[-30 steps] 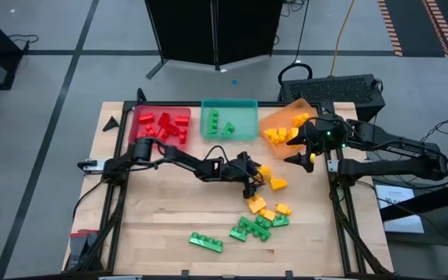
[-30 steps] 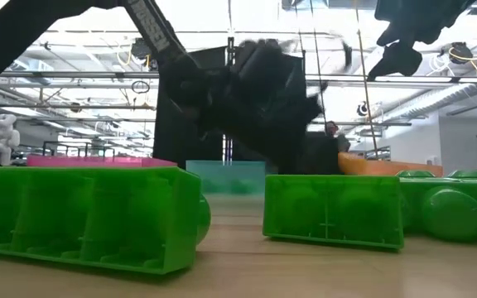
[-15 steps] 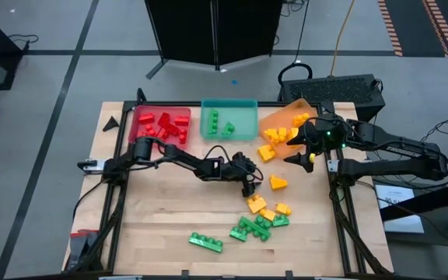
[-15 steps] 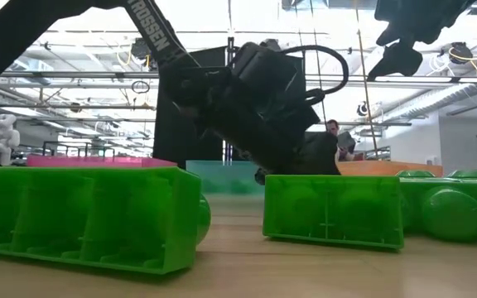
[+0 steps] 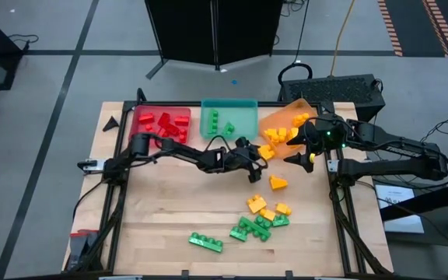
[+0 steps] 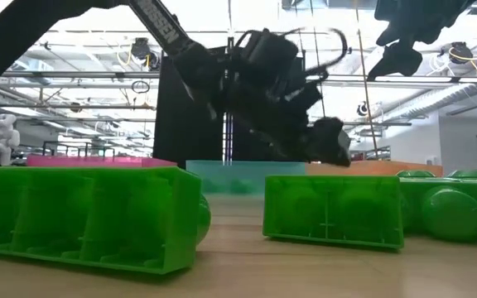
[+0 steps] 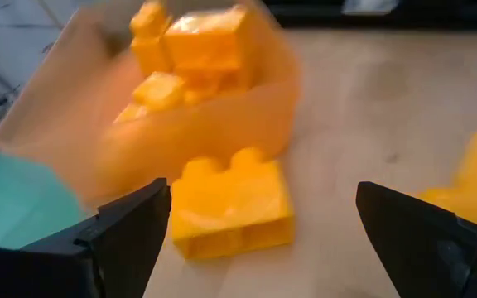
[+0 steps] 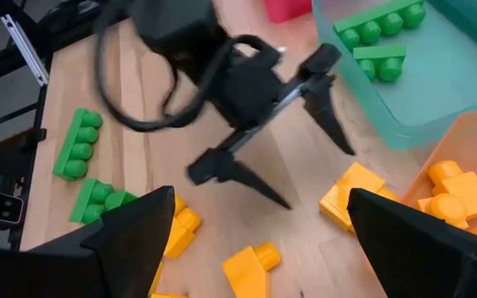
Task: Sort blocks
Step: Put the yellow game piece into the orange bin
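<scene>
- High view: the blocks are small studded bricks in three colours. Red ones lie in the red tray (image 5: 162, 124), a few green ones in the teal tray (image 5: 229, 118), and yellow ones fill the orange tray (image 5: 282, 124). Loose on the wooden desk (image 5: 169, 225) are a yellow block (image 5: 267, 152) just beside the orange tray, another yellow block (image 5: 278, 183) lower down, a small yellow cluster (image 5: 265, 208), and green blocks (image 5: 243, 229) near the front edge.
- High view: the left gripper (image 5: 257, 159) reaches across the middle of the desk, its jaws spread wide and empty, close to the yellow block by the orange tray. The right gripper (image 5: 306, 152) hangs by the orange tray, jaws also apart.
- Low view: two big green blocks (image 6: 85, 215) fill the foreground; white lettering on the left arm (image 6: 160, 29) appears to read "TROSSEN", partly cut off.
- Left wrist view: a two-stud yellow block (image 7: 230, 203) sits on the desk between the open fingers (image 7: 122, 232), touching the orange tray's wall.
- Right wrist view: the left gripper (image 8: 284, 136) shows wide open above the desk, near yellow blocks (image 8: 350, 194).
</scene>
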Robot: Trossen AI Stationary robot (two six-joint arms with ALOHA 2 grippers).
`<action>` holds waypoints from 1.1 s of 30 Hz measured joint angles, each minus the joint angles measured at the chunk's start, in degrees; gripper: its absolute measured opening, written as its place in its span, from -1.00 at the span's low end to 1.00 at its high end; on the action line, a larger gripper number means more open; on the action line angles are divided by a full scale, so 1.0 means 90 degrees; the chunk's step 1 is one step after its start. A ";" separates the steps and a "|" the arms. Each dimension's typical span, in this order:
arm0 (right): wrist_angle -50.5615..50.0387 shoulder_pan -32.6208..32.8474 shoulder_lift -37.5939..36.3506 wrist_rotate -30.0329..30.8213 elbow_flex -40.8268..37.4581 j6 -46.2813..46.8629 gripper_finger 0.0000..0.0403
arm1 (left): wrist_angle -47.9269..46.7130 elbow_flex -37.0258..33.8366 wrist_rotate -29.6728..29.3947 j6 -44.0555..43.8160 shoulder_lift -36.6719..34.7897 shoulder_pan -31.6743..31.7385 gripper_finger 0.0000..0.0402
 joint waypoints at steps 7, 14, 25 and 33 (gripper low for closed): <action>-0.0002 0.0000 0.0000 0.0002 0.0000 -0.0003 0.77 | 0.0464 0.0000 -0.0041 -0.0315 0.0179 0.0160 0.91; 0.0001 0.0000 0.0000 0.0002 0.0000 -0.0003 0.77 | 0.0723 0.0020 -0.0050 -0.0329 0.0266 0.0150 0.91; 0.0025 -0.0002 0.0000 0.0029 0.0001 0.0084 0.77 | -0.0259 0.1446 -0.0236 -0.0450 0.1228 -0.0035 0.91; 0.0027 -0.0002 0.0000 0.0005 0.0001 0.0211 0.77 | -0.1243 0.1810 -0.1185 -0.0542 0.1281 -0.0015 0.91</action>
